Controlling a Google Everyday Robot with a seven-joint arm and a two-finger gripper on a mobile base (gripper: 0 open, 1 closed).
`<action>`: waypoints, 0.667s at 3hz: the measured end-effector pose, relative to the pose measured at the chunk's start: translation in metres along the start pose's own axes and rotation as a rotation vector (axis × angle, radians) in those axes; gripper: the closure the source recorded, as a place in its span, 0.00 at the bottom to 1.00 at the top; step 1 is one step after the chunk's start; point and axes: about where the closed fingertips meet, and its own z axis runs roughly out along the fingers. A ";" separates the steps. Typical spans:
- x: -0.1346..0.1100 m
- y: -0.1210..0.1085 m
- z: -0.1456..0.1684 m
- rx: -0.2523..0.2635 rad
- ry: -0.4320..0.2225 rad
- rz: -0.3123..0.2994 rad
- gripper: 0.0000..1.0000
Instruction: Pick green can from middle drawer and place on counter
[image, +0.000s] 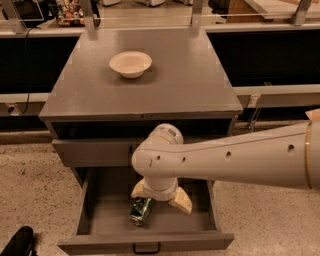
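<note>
The green can (141, 211) lies on its side on the floor of the open middle drawer (105, 210), near the drawer's middle. My gripper (159, 197) hangs down into the drawer from the white arm that reaches in from the right. Its two cream fingers are spread, with the left fingertip (138, 190) just above the can's far end and the right one (181, 202) to the can's right. It holds nothing. The grey counter (180, 85) is the cabinet top above.
A white bowl (130, 63) sits on the counter's back part, just left of the middle. A shut upper drawer front (90, 152) is above the open drawer. The open drawer's front has a black handle (146, 247). Speckled floor lies on both sides, and a black object (17, 242) is at bottom left.
</note>
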 end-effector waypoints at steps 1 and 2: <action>0.017 -0.019 0.040 0.074 0.023 -0.043 0.00; 0.032 -0.036 0.082 0.103 0.050 -0.074 0.00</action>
